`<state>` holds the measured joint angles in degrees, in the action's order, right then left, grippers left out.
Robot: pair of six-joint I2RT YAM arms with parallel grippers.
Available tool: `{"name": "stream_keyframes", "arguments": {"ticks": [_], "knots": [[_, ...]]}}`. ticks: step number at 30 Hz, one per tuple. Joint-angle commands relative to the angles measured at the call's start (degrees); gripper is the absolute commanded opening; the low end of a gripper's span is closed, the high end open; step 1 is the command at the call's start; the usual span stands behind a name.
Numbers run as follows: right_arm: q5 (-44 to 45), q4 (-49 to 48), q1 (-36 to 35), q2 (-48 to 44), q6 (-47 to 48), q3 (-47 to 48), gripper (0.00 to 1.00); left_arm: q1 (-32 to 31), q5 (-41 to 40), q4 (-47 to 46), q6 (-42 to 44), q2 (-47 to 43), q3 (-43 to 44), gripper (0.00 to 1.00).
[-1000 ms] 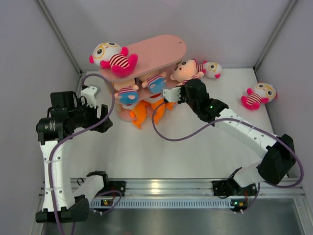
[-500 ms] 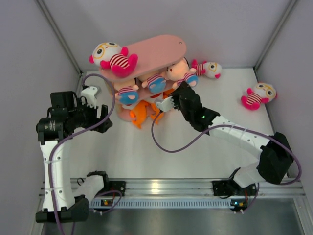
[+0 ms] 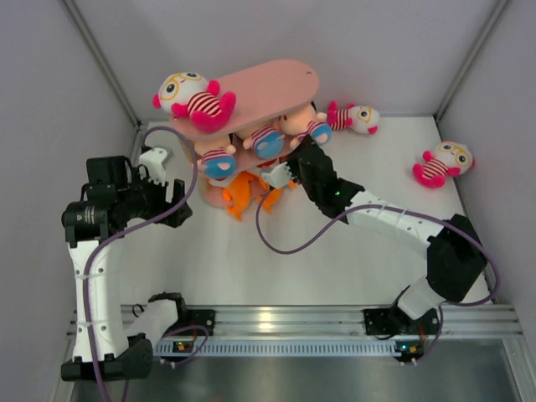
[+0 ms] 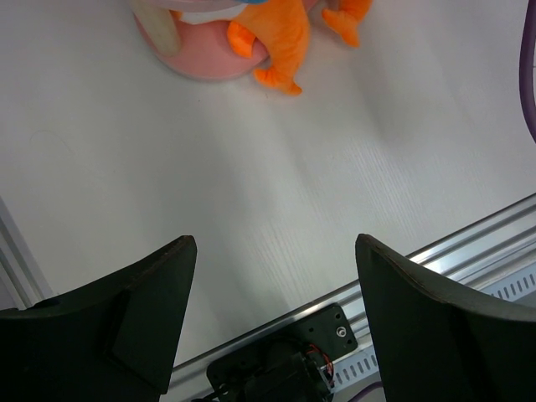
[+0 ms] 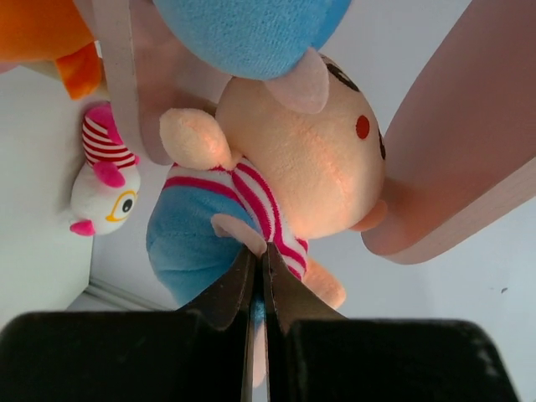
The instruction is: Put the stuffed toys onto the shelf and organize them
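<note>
Starting at the left, we see the left fingers (image 4: 138,314) spread wide apart with nothing between them, hanging over bare white desk (image 4: 276,167) to the near left of the shelf (image 3: 268,84). The pink three-tier shelf stands at the far middle of the desk.

On the left end of its top board lies a goggled doll (image 3: 191,99) with a white head, striped body and pink limbs. Under that board we make out two peach dolls in blue pants, one to the left (image 3: 219,161) and one just right of it (image 3: 266,142), on the middle tier. Below them an orange fish (image 3: 243,191) sticks out from the bottom tier toward the near side, its fins touching the desk.

At the shelf's right end the right fingers (image 5: 230,293) are pressed together, pinching the small pale tail of a third peach doll (image 5: 310,167). Its head sits just under the edge of the top board; we cannot tell whether it rests on the middle board.

Farther right, a second goggled doll (image 3: 356,117) lies on the desk just beyond the shelf's right end, and a third goggled doll (image 3: 444,163) lies well apart near the right wall.
</note>
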<state>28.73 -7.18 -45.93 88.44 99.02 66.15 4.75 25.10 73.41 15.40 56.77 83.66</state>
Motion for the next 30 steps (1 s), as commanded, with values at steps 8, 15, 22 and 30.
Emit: {"name": "stream_keyframes", "arguments": {"ticks": [8, 15, 22, 30], "knots": [[-10.2, 5.4, 2.6, 2.0, -5.8, 10.5, 0.01, 0.2, -0.1, -1.5, 1.0, -0.7, 0.2, 0.83], [-13.8, 6.9, 4.1, 3.8, -6.4, 10.1, 0.10, 0.2, -0.7, -1.5, 1.3, -0.8, 0.1, 0.83], [-13.6, 2.5, 7.3, 5.1, -3.8, 6.7, 0.12, 0.2, -0.6, -1.5, 1.0, -1.1, 0.2, 0.83], [-15.0, 0.2, 7.3, 2.2, -0.3, 3.1, 0.27, 0.2, 0.1, -1.5, 0.9, -1.0, 0.0, 0.83]]}}
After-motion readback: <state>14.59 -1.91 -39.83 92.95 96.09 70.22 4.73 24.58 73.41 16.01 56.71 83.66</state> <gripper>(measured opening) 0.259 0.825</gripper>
